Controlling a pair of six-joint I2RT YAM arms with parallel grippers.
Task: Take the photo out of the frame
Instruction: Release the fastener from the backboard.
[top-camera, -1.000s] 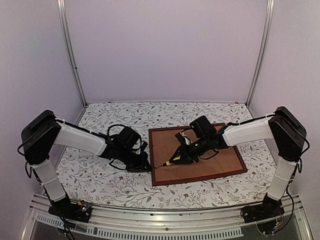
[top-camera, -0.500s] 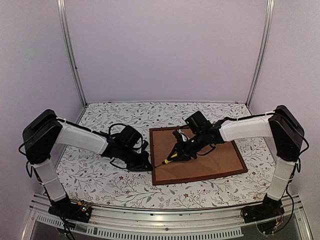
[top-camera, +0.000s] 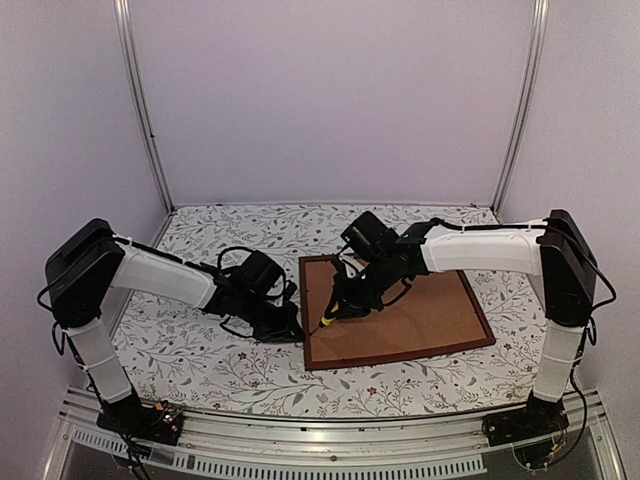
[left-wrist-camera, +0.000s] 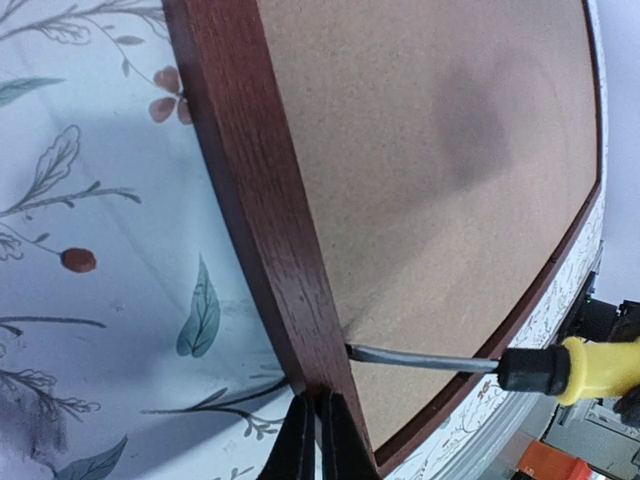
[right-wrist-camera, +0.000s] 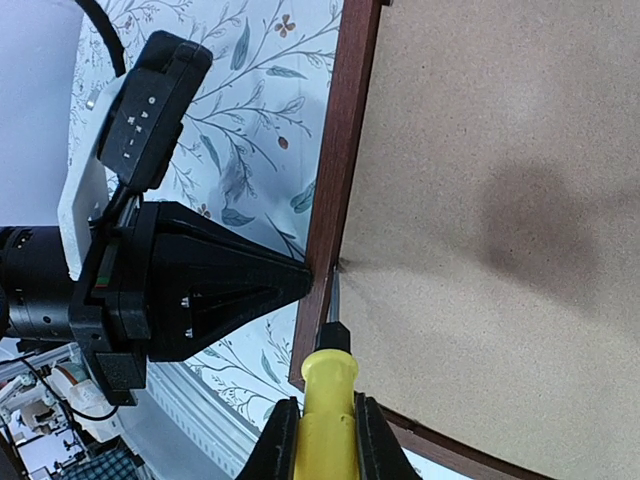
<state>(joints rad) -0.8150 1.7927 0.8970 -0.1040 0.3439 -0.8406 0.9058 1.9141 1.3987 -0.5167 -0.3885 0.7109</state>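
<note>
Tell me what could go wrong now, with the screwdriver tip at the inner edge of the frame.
1. The screwdriver tip sits where the frame meets the backing board. Under force it could slip and gouge the wood or the board.
2. The left gripper, shut, only rests against the outer edge of the frame and does not clamp it. The frame might slide or tip when the tool pries.

Left gripper (left-wrist-camera: 318, 440) jaws together, tips at frame (left-wrist-camera: 262, 210) rail. Screwdriver (left-wrist-camera: 530, 370) tip meets rail's inner edge over backing board (left-wrist-camera: 430, 170). Floral tabletop (left-wrist-camera: 90, 260) beside frame.
</note>
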